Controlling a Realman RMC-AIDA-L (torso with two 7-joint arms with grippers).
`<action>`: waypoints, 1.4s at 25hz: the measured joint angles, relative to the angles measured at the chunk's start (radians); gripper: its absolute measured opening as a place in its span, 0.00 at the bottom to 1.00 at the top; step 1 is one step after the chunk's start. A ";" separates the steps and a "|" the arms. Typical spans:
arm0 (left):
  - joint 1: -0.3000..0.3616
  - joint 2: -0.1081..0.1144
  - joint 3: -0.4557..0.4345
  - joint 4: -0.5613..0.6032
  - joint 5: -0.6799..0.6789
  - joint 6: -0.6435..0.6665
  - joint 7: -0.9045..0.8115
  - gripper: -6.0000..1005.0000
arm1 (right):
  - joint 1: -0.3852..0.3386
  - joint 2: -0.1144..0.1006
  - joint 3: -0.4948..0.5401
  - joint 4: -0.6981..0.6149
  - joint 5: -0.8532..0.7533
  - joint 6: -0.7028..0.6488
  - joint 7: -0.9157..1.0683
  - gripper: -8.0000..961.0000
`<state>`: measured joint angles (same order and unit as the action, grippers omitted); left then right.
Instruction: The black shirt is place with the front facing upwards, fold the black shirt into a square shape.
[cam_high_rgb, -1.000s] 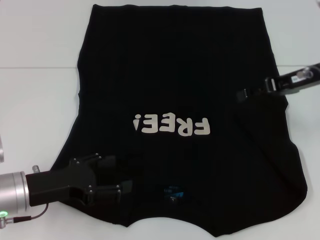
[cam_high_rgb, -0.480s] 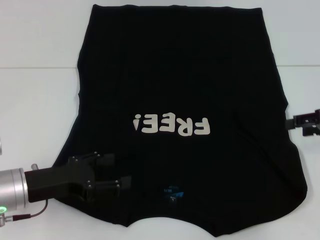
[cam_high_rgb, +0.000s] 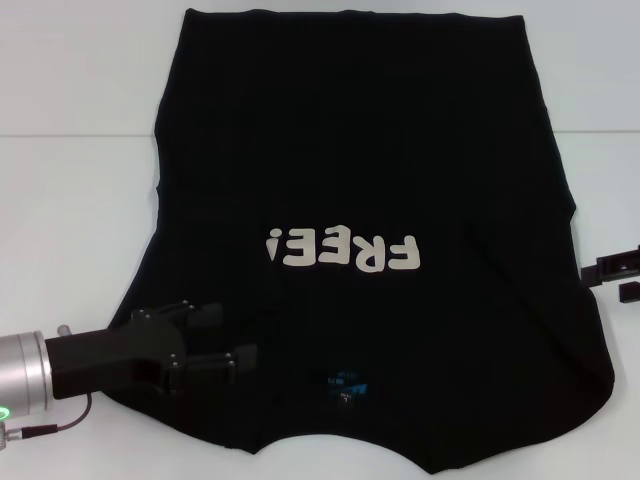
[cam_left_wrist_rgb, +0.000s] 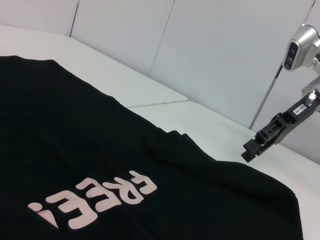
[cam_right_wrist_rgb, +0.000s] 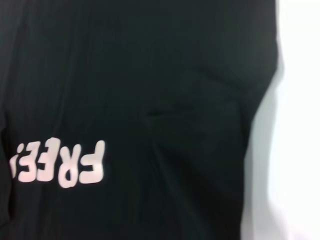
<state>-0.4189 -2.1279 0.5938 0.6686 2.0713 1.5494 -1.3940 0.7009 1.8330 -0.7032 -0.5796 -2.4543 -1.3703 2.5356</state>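
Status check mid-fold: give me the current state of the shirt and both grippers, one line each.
black shirt: spread flat on the table, print side up, both sleeves folded in, not yet square.
left gripper: open, low over the shirt's near left corner beside the collar.
right gripper: open, off the shirt's right edge, holding nothing.

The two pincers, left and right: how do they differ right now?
The left pincer lies over the black shirt near its collar, fingers apart; the right pincer sits off the shirt's edge above the white table, also open. The left shows nearly whole with its silver wrist; the right only peeks in at the frame's edge. Both are black and hold nothing.
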 joint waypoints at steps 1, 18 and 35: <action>0.000 0.000 0.000 0.000 0.000 -0.001 0.000 0.83 | 0.005 0.005 -0.001 0.001 0.000 0.003 0.000 0.79; 0.002 0.000 0.000 0.000 0.001 -0.014 0.002 0.82 | 0.037 0.030 -0.011 0.051 -0.020 0.047 0.003 0.79; 0.000 0.000 0.002 -0.005 0.001 -0.014 0.002 0.81 | 0.053 0.097 -0.018 0.051 0.152 0.075 -0.120 0.79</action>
<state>-0.4186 -2.1276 0.5959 0.6636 2.0724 1.5355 -1.3923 0.7537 1.9300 -0.7207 -0.5282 -2.3025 -1.2955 2.4160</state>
